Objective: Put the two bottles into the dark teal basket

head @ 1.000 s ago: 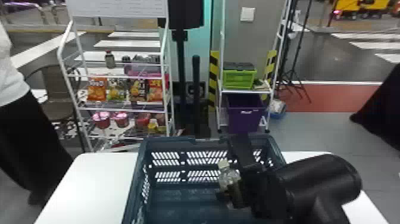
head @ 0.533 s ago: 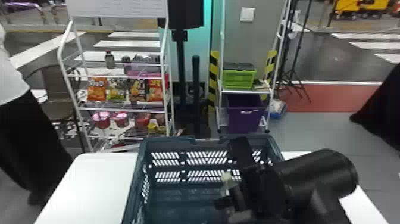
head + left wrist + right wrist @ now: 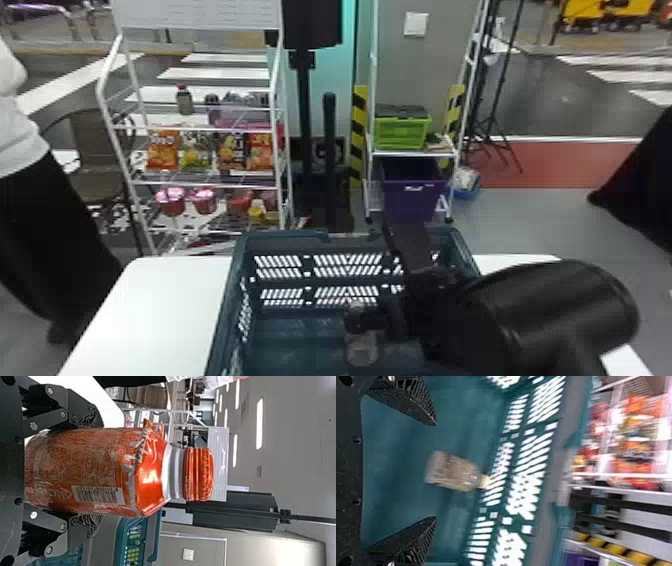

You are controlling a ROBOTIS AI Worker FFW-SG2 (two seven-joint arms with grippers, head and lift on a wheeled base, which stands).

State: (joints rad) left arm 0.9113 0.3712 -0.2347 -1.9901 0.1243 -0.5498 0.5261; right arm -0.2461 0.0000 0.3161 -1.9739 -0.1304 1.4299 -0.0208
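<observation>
Your right gripper [image 3: 371,272] stands wide, the small bottle [image 3: 455,473] beyond its fingertips, inside the dark teal basket [image 3: 290,335]. Your left gripper [image 3: 97,473] holds the orange-capped bottle [image 3: 152,475].

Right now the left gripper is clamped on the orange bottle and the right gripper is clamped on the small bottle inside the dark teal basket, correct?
Wrong on the right gripper: the right wrist view shows it open, fingers clear of the small bottle inside the dark teal basket. The left gripper is clamped on the orange bottle.
</observation>
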